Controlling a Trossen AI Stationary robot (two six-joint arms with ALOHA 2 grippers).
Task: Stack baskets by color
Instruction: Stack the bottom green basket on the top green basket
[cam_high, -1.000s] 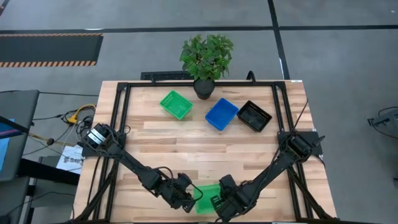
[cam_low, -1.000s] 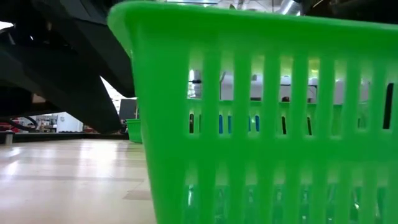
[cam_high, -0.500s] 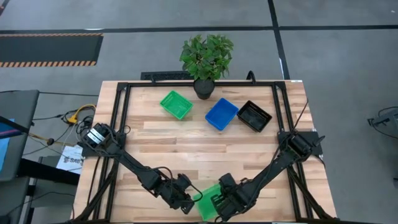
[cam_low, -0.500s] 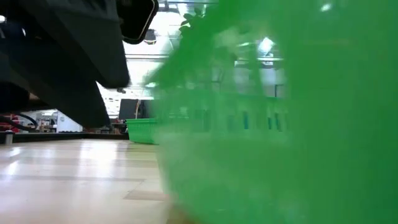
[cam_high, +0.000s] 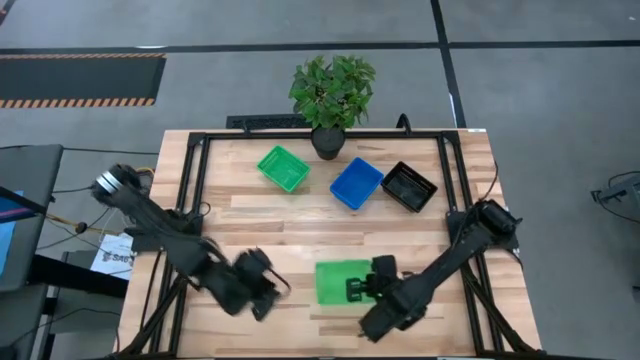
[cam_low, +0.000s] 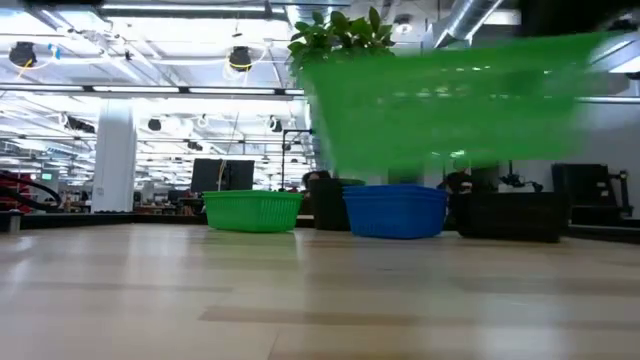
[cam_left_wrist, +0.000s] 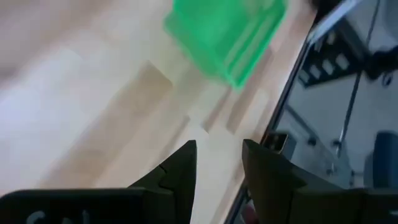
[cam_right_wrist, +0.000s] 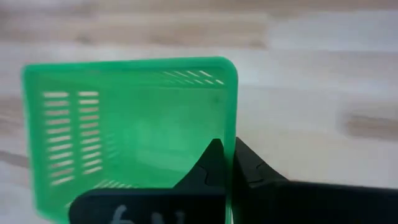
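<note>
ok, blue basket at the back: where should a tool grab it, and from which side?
Pinch the blue basket by one rim wall, from above: it sits open side up with thin walls. Take the near right wall, away from the plant pot.

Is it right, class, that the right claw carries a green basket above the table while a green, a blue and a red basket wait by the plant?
No. The third waiting basket is black, as the high view shows. The rest holds.

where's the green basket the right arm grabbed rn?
High view: the held green basket is near the table's front edge, centre, lifted, its rim pinched in the right gripper; the left gripper is off to its left.
</note>
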